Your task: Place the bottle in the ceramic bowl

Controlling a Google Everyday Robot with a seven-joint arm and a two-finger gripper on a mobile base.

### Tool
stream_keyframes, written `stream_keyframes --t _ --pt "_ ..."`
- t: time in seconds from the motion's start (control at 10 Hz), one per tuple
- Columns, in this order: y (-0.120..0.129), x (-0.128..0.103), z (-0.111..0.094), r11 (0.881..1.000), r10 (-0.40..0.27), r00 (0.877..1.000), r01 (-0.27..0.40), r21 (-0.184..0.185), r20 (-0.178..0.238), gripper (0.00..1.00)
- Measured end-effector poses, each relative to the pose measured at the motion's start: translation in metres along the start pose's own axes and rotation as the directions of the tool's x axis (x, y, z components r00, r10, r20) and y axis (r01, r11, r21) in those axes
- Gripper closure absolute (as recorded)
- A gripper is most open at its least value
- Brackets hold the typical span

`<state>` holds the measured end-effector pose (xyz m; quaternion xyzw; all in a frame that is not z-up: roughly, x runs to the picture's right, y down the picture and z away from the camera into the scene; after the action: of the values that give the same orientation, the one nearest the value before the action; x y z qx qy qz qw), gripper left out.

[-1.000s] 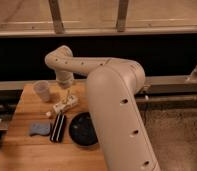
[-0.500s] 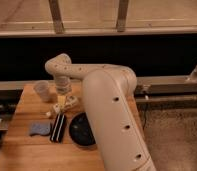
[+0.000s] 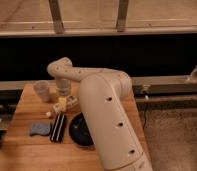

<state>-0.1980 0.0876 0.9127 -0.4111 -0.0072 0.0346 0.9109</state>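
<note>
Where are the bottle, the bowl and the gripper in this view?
bottle [image 3: 70, 104]: camera view, on its cream body right of the gripper.
bowl [image 3: 76, 133]: camera view, on the bare black inside.
gripper [image 3: 62, 99]: camera view, at its lower tip, directly over the bottle.

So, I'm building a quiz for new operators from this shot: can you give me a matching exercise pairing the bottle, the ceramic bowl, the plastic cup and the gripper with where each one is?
Things:
1. bottle
2. ceramic bowl
3. plastic cup
4. gripper

Places:
A. upright in the far left part of the table
B. lying on its side on the wood, between cup and bowl
C. down right over the bottle
D. toward the near edge, partly hidden by the robot's arm

Pairs: 1-B, 2-D, 3-A, 4-C
</note>
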Motion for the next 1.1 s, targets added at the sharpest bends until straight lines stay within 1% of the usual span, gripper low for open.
stream_keyframes --t 0.2,0.3,0.4,0.5,0.8,1.0,1.1 --pt "-0.004 -0.003 0.012 0.999 -0.017 1.0 0.016 -0.029 -0.021 0.2" --pt "-0.006 -0.002 0.016 0.999 -0.018 0.999 0.017 -0.039 -0.028 0.22" --pt "-0.007 -0.001 0.02 0.999 -0.02 0.999 0.018 -0.047 -0.035 0.28" --pt "-0.007 -0.001 0.022 0.998 -0.024 0.999 0.022 -0.053 -0.04 0.4" --pt "-0.007 0.003 0.023 0.998 -0.022 0.999 0.02 -0.056 -0.042 0.72" --pt "-0.007 0.008 0.019 0.999 -0.009 0.999 0.008 -0.052 -0.035 0.89" --pt "-0.008 0.01 0.014 0.999 0.001 1.0 -0.002 -0.045 -0.024 0.99"
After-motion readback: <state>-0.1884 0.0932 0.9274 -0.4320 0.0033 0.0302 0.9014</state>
